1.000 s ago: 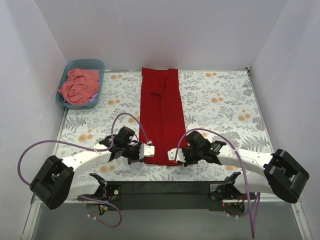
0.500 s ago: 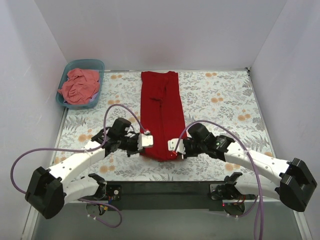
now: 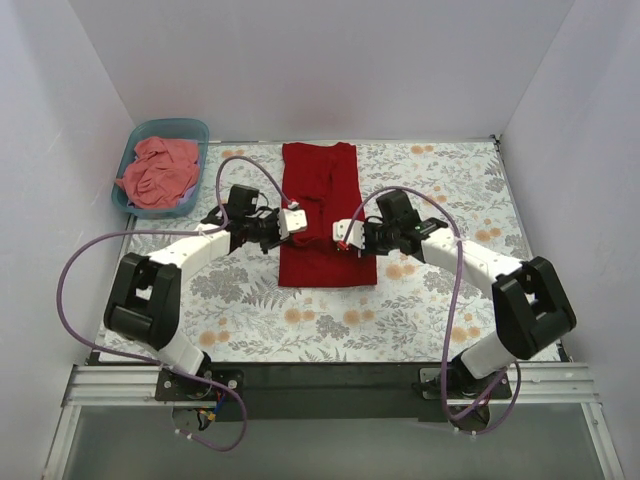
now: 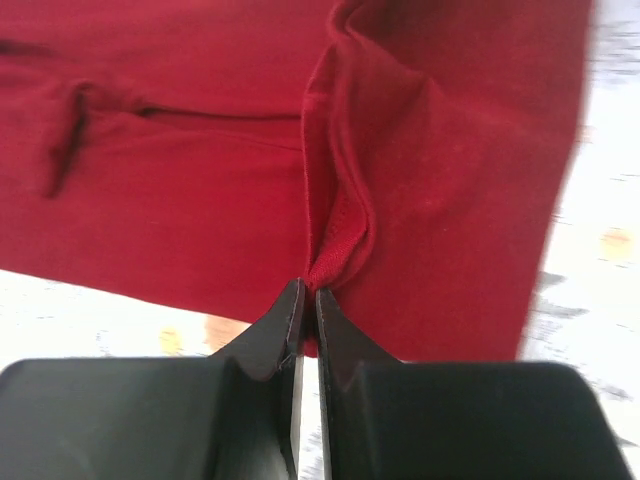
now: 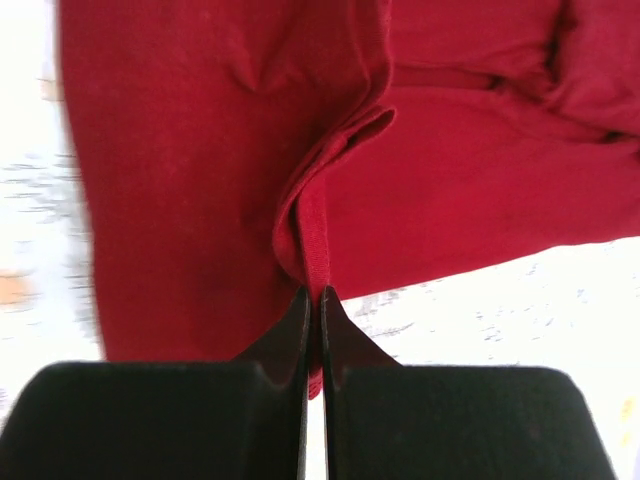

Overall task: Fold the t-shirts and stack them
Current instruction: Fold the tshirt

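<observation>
The crimson red t-shirt [image 3: 322, 215] lies in the middle of the table, its near end lifted and partly folded back. My left gripper [image 3: 297, 222] is shut on the shirt's hem at its left side, and the pinched cloth [image 4: 335, 255] rises from the jaws in the left wrist view. My right gripper [image 3: 345, 236] is shut on the hem at its right side, shown in the right wrist view [image 5: 315, 250]. The salmon-pink t-shirt [image 3: 158, 172] lies crumpled in the teal tub [image 3: 197, 131] at the far left.
The floral tablecloth [image 3: 440, 200] covers the table. White walls stand close on the left, back and right. Purple cables [image 3: 90, 260] loop from both arms over the table.
Both grippers have carried the shirt's near hem away from the table's front edge toward the back. The shirt now looks somewhat shorter. The arms reach farther out, still bent.
</observation>
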Motion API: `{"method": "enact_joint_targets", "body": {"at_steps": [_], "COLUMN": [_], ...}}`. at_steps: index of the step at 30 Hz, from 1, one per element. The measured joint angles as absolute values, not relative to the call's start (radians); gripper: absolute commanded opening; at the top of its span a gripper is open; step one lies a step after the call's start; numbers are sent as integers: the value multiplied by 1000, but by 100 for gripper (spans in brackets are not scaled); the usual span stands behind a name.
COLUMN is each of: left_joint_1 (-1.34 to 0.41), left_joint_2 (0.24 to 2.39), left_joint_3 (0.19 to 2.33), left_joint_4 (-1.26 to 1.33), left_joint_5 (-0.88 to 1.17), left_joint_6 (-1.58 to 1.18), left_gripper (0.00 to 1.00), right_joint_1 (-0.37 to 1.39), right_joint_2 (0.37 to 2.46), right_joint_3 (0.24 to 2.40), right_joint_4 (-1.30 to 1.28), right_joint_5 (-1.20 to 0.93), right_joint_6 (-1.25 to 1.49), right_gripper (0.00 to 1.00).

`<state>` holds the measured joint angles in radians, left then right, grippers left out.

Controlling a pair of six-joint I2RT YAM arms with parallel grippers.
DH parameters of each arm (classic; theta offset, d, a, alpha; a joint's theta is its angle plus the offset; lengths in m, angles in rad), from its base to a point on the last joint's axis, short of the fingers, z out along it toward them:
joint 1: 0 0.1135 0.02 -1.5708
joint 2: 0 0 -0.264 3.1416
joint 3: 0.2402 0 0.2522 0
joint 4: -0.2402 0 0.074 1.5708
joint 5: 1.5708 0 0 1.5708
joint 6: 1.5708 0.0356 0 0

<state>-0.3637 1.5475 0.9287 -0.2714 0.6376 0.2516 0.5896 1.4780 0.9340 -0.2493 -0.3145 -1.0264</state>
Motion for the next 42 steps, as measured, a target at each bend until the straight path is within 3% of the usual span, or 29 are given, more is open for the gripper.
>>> {"method": "enact_joint_targets", "body": {"at_steps": [17, 35, 36, 39, 42], "left_joint_1": [-259, -244, -244, -244, -243], "left_joint_2": [1864, 1954, 1958, 1970, 1977], "left_joint_3": [1196, 1242, 1243, 1252, 1267], "left_joint_4": [-156, -109, -106, -99, -84], "left_joint_5": [665, 660, 659, 651, 630], "left_joint_6": [329, 346, 345, 340, 319], "left_gripper": [0, 0, 0, 13, 34], "right_joint_1": [463, 451, 451, 451, 451], "right_joint_2": [1841, 1939, 1943, 1959, 1972], "right_joint_3": [1253, 1314, 1314, 1330, 1349], "right_joint_4": [-167, -134, -130, -123, -105], "right_joint_5": [-393, -392, -391, -383, -365], "right_joint_6": [-1163, -1182, -1182, -1171, -1151], "right_gripper": [1, 1, 3, 34, 50]}}
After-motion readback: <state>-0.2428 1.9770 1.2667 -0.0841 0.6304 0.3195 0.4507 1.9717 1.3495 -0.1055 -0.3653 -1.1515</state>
